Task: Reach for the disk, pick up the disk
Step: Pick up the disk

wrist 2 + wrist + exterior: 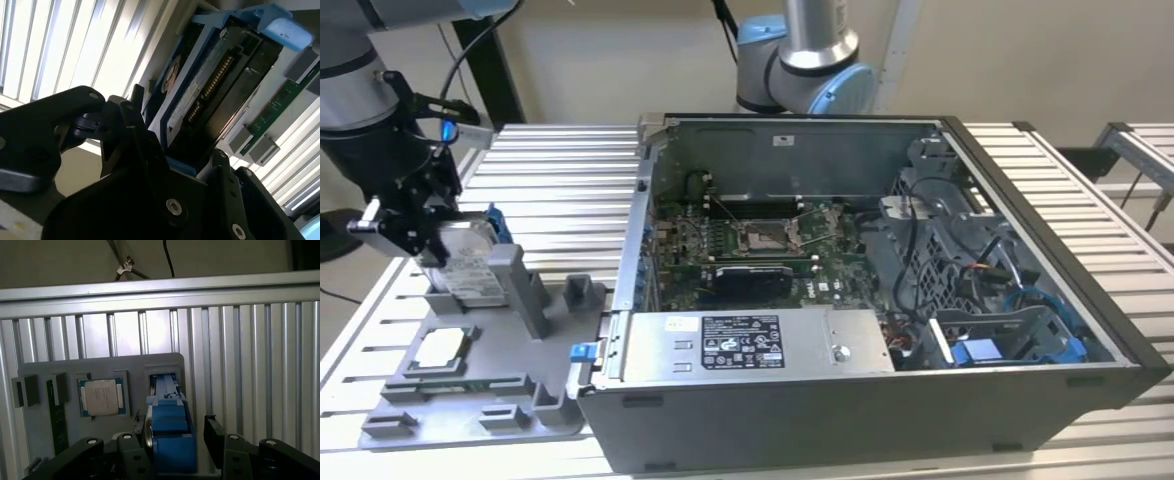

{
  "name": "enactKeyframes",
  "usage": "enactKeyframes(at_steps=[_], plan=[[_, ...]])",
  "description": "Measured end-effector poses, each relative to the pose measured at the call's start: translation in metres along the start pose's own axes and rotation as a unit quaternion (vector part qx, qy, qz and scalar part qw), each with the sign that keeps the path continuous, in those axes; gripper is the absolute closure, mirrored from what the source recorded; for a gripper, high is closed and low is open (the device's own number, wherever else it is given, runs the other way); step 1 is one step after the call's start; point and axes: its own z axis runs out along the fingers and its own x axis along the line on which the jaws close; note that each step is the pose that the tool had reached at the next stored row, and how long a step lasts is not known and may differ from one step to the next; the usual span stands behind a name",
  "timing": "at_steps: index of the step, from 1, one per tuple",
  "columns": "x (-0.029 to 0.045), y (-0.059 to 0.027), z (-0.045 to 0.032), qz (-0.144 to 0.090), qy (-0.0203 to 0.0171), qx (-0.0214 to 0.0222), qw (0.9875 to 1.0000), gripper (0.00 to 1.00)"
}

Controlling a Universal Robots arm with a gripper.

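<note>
The disk (470,262), silver-grey with a white label and a bright blue bracket, stands on edge in a slot of the grey holder plate (454,405) at the exterior view's left. My gripper (443,240) is down over it and open. In the first wrist view the blue-framed disk (170,432) sits between my black fingers (216,432); one is close against it and the other stands a little apart. The second wrist view shows the disk (200,95) and its connector edge running up from between the fingers (142,145).
A small square silver chip (438,350) (102,397) and a green memory stick (57,417) lie on the same plate. An open computer case (881,250) with a grey labelled box (747,345) stands to the exterior view's right. Another arm's base (801,60) is behind it.
</note>
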Motion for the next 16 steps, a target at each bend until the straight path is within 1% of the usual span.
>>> enactKeyframes(at_steps=[16], plan=[[0.0000, -0.0002, 0.0000, 0.000, 0.0000, 0.0003, 1.0000, 1.00]])
